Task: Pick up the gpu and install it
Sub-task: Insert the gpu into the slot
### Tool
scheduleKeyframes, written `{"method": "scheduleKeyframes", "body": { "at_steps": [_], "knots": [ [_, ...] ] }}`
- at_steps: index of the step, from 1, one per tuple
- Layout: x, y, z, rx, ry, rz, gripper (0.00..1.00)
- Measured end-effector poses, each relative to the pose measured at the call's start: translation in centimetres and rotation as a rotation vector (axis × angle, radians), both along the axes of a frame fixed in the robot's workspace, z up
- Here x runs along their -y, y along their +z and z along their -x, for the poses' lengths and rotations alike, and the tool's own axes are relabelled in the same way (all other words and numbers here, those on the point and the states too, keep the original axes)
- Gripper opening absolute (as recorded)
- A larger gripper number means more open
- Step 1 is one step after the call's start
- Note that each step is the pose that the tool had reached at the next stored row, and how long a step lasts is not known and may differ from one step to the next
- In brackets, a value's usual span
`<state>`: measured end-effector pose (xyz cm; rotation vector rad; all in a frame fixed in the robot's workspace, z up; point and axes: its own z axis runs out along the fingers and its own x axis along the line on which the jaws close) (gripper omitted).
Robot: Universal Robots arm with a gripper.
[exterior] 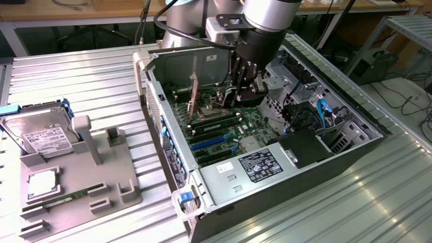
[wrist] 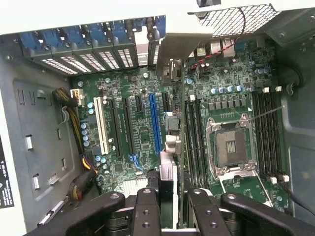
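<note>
Gripper [exterior: 246,91] is down inside the open PC case [exterior: 351,147], fingers [wrist: 147,209] clamped on the gpu [wrist: 170,162], card held edge-on between the pads. In the wrist view the board runs straight out from the fingers toward the rear wall, with its silver bracket [wrist: 179,49] at the far end near the blue slot covers [wrist: 78,37]. Key relation: card's long axis looks roughly parallel to the expansion slots; the long blue slot [wrist: 155,123] sits just beside it on the side away from the CPU socket [wrist: 231,145], while the RAM slots [wrist: 194,140] lie on the socket side. Card looks like it hangs above the motherboard [exterior: 236,129], not seated, though I can't tell the exact gap. In the exterior view the gripper hangs vertical over the board's middle; the gpu's thin, brownish-looking bracket [exterior: 192,96] stands upright just to its left in that view. Outside the case, the grey parts tray [exterior: 101,187] carries the hard drive [exterior: 40,134] and a RAM stick [exterior: 60,200].
</note>
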<state>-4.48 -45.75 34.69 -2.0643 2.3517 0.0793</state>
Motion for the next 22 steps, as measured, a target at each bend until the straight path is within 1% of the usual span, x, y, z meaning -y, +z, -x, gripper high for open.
{"method": "scheduleKeyframes", "body": {
  "at_steps": [3,12,15,18,22],
  "knots": [
    [0.00,-0.11,0.3,-0.0001,0.000,0.0002,0.27],
    [0.00,-0.12,0.3,0.0000,0.000,-0.0001,0.27],
    [0.00,-0.16,0.6,0.0001,0.000,-0.0001,0.27],
    [-0.01,-0.46,0.9,0.0000,0.000,0.0001,0.27],
    [-0.02,-1.20,1.0,0.0000,0.000,-0.0001,0.27]
  ]
}}
